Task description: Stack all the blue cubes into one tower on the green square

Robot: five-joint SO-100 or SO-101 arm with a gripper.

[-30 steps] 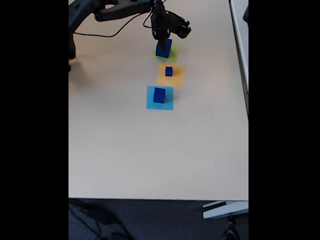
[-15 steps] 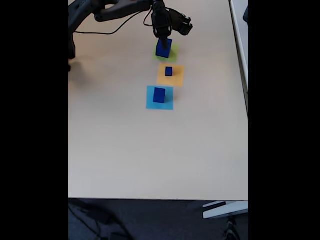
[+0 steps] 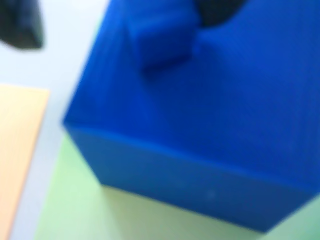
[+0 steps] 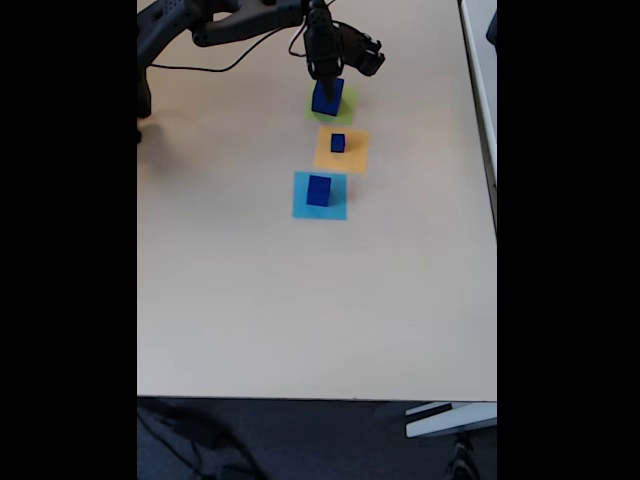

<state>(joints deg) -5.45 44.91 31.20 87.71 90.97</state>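
Observation:
A large blue cube (image 3: 200, 125) stands on the green square (image 3: 75, 210). A smaller blue cube (image 3: 162, 37) rests on its top, which makes a short tower (image 4: 327, 96) in the fixed view. My gripper (image 3: 122, 25) hangs just over it, open. One dark finger (image 3: 20, 22) is well clear on the left and the other finger (image 3: 220, 10) is against the small cube's right side. In the fixed view my gripper (image 4: 324, 72) is directly above the tower. A tiny blue cube (image 4: 338, 143) sits on the orange square (image 4: 341, 150), and a medium one (image 4: 319, 190) on the light-blue square (image 4: 320, 196).
The black arm (image 4: 240, 20) reaches in from the top left of the fixed view, with a cable (image 4: 200, 68) trailing on the table. The beige table (image 4: 300, 300) stretches wide toward its front edge. A second surface (image 4: 480, 60) lies along the right side.
My gripper has stayed over the tower on the green square and shifted only slightly. The cubes on the orange and light-blue squares have not moved.

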